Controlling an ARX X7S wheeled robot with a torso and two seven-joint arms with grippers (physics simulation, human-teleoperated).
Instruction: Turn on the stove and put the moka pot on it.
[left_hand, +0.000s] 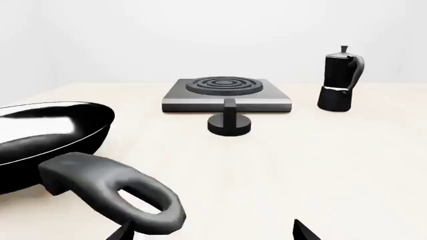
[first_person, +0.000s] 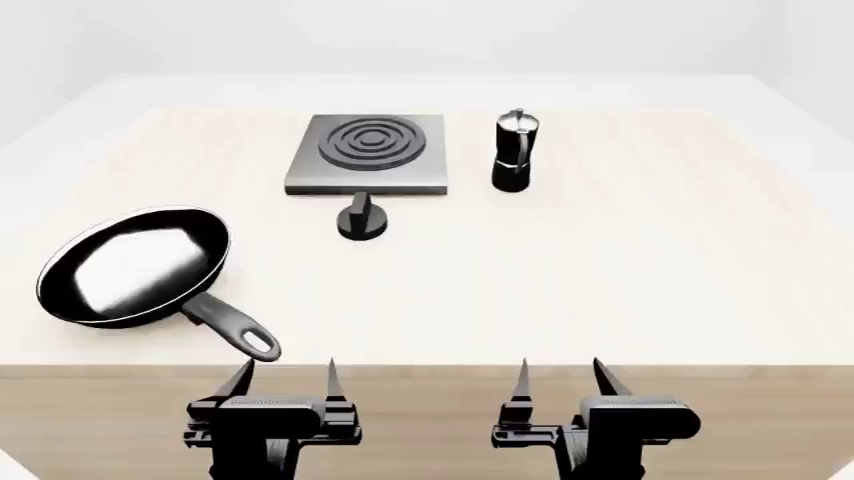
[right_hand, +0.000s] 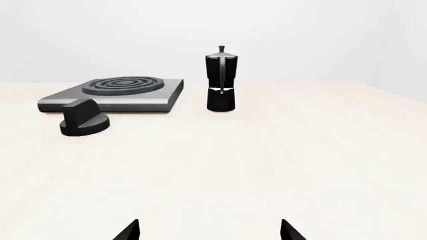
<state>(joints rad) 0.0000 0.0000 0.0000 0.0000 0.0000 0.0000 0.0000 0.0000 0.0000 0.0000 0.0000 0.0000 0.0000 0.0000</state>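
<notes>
The stove (first_person: 370, 154), a flat square grey metal plate with raised concentric rings, sits toward the table's (first_person: 614, 270) far edge, its ridged round knob (first_person: 360, 219) just in front. The faceted black pot (first_person: 515, 151) stands upright beside the stove's right side, apart from it. A glossy black pan (first_person: 134, 265) lies near the left edge, looped handle toward the near edge. The left gripper (first_person: 284, 382) and right gripper (first_person: 561, 380) hover at the near edge, jaws spread, apparently empty.
</notes>
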